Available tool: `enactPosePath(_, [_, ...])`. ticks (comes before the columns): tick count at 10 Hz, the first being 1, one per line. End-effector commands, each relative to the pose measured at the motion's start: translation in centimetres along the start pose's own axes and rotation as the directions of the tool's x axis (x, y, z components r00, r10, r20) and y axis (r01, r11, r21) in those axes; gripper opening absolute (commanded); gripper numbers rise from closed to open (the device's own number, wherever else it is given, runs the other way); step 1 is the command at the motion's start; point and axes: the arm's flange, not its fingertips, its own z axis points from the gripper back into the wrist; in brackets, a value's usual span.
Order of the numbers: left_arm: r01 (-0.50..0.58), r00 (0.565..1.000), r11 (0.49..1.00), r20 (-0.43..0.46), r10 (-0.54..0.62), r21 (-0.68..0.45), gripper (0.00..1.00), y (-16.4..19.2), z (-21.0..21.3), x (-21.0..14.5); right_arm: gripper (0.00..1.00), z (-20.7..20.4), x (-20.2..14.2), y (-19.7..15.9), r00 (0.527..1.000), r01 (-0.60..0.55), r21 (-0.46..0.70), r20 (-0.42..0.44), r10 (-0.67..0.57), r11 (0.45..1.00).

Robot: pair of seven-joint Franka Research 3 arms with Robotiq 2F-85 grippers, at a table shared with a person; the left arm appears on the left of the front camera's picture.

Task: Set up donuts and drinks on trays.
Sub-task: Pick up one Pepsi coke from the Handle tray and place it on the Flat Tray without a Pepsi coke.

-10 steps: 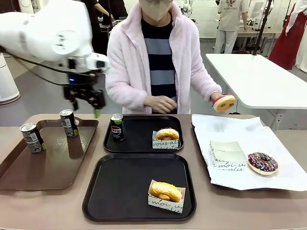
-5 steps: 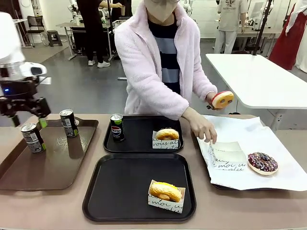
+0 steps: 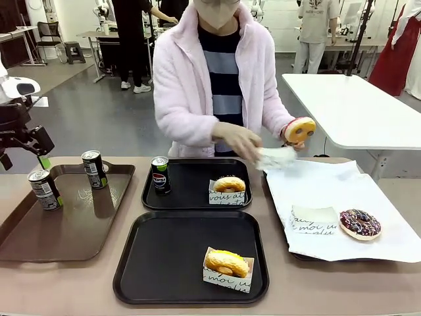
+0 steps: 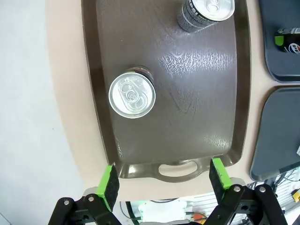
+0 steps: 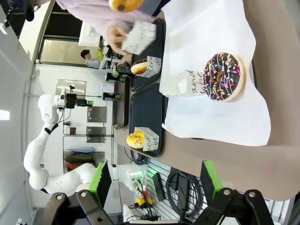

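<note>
Across the tan table [image 3: 276, 296], a person [image 3: 191, 85] in a pink fleece, raised hand [image 3: 288, 136] pinching the red-iced donut [image 3: 300, 128] by its rim, other hand [image 3: 237, 139] closed on a white paper holder [image 3: 276, 158] above the white-paper-lined tray [image 3: 329, 181]. At the left, a brown rectangular tray [image 3: 66, 230]; in the middle, the near black tray [image 3: 164, 257] just in front of the far black tray [image 3: 194, 181]. High over the brown tray's handle end, the left gripper [image 4: 163, 177], green pads [image 4: 108, 180] spread wide, nothing between them, clear of the cans. Right gripper [image 5: 154, 180] likewise wide apart and empty, the paper-lined tray ahead of it. In printed holders, the near glazed donut [image 3: 227, 263] toward the near black tray's right front and the far glazed donut [image 3: 229, 184] at the far black tray's front edge. On the white paper, the chocolate sprinkled donut [image 3: 360, 224] just beside a flat printed holder [image 3: 314, 219]. Pepsi cans all upright: the tray can [image 3: 160, 174] in the far black tray's left end, the left can [image 3: 43, 189] and the back can [image 3: 94, 169] on the brown tray.
</note>
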Motion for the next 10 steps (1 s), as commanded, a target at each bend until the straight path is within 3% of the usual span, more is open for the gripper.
enactPosePath(1, [-0.004,1.000,1.000,-0.028,0.004,0.000,1.00,0.2,-0.9,0.4,1.00,0.0,0.1,-0.2,1.000,-0.013,0.016,0.006,0.012,1.000])
enactPosePath(5, [-0.001,1.000,1.000,-0.027,0.001,0.000,1.00,0.1,-1.2,0.4,1.00,0.0,0.1,-0.2,1.000,-0.013,0.016,0.006,0.012,1.000])
enactPosePath(6, [-0.005,1.000,1.000,-0.001,0.005,0.004,1.00,1.1,-1.6,2.4,1.00,0.0,0.1,-0.2,1.000,-0.013,0.016,0.006,0.012,1.000])
enactPosePath(10, [-0.058,0.996,0.996,0.071,0.054,0.060,1.00,2.7,-3.9,4.6,1.00,0.0,0.1,-0.2,1.000,-0.013,0.016,0.006,0.012,1.000])
